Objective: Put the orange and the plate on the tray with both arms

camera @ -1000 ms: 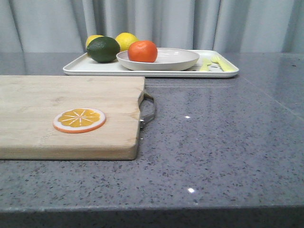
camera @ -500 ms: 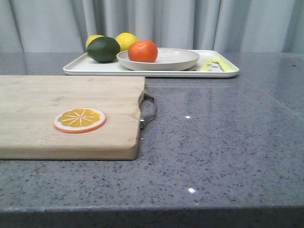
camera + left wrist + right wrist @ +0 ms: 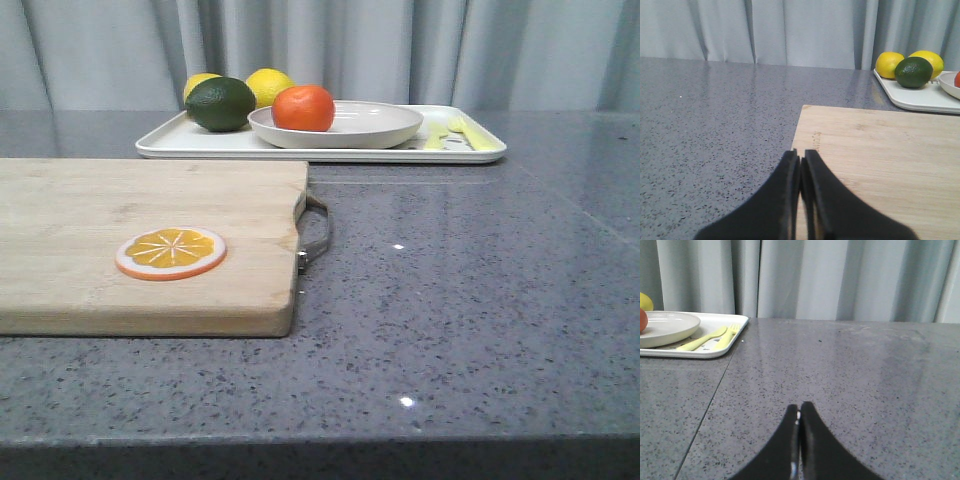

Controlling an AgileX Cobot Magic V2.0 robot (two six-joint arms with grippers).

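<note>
The orange [image 3: 302, 108] sits in the off-white plate [image 3: 370, 128], and the plate rests on the white tray [image 3: 190, 146] at the back of the table. The plate also shows in the right wrist view [image 3: 665, 327], with an edge of the orange [image 3: 642, 320]. My left gripper [image 3: 801, 159] is shut and empty, low over the near left corner of the wooden cutting board [image 3: 880, 160]. My right gripper [image 3: 799, 408] is shut and empty, low over bare grey table to the right of the tray [image 3: 715, 351]. Neither gripper shows in the front view.
A dark green lime [image 3: 219, 104] and two yellow lemons [image 3: 268, 85] lie on the tray's left end. A yellow-green fork and spoon [image 3: 450, 133] lie on its right end. The cutting board [image 3: 150, 240] with an orange slice disc [image 3: 170, 252] and a metal handle [image 3: 315, 232] fills the left front.
The whole front view has shifted a few pixels to the right. Nothing on the table has moved relative to anything else.
</note>
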